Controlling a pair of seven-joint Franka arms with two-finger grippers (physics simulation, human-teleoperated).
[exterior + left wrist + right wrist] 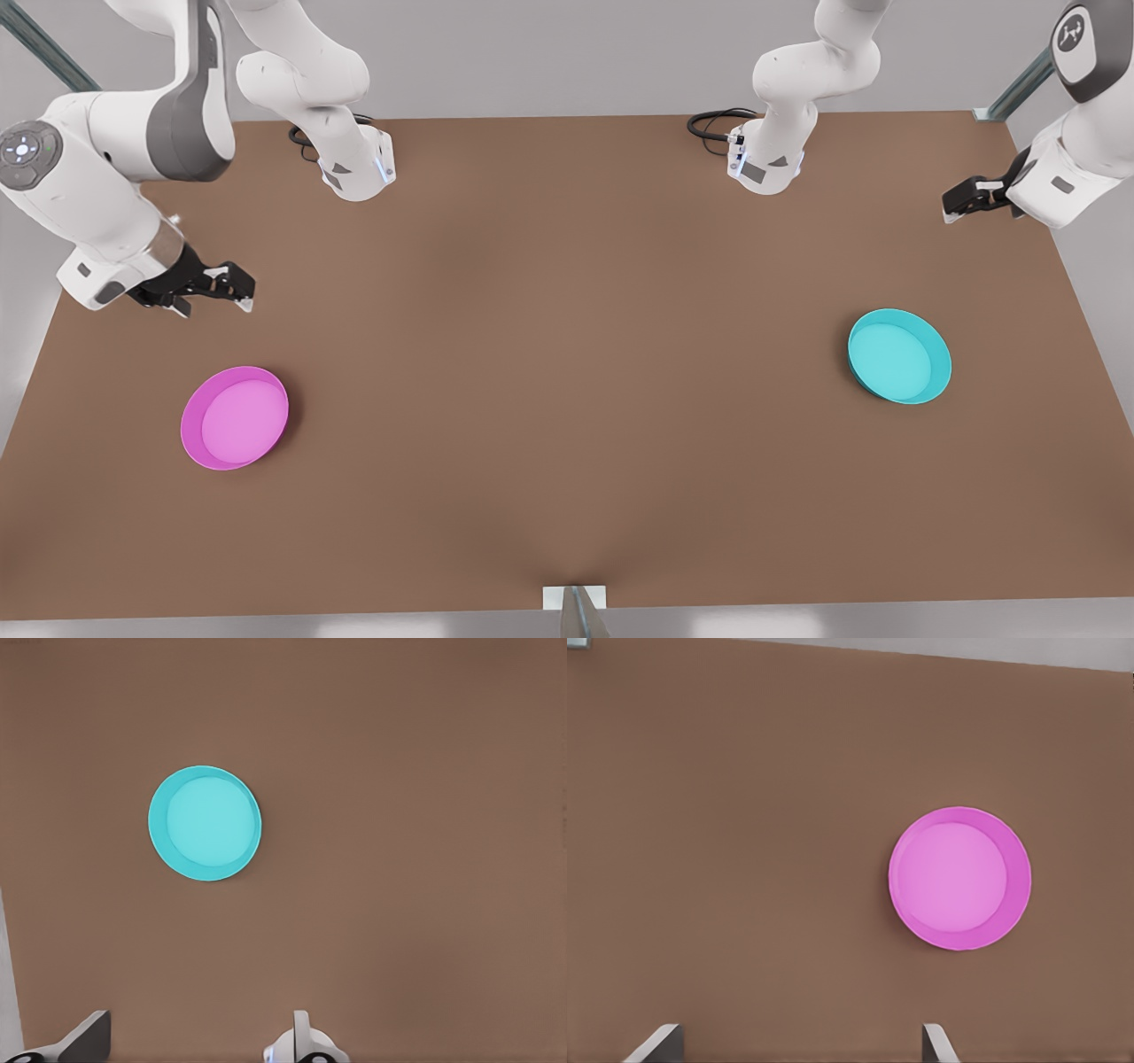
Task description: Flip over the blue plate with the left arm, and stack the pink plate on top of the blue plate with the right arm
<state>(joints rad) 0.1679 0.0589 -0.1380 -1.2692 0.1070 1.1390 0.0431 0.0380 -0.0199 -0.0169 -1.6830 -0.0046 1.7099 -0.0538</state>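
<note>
In the front view the blue plate (899, 356) lies rim up on the table (567, 372) toward the front view's right, nearer the left gripper (961, 199) that hangs above the table's far right edge. The pink plate (235, 417) sits well apart on the front view's left, just below the right gripper (232, 288) with its fingers parted. In the left wrist view the blue plate (205, 823) lies ahead of the spread fingertips (89, 1032), untouched. In the right wrist view the pink plate (959, 878) lies ahead and off to one side of the wide-apart fingertips (660, 1041).

The blue plate (899, 356) is plain cyan-turquoise, the pink plate (235, 417) magenta with a lighter pink inside, the table (567, 354) brown.
</note>
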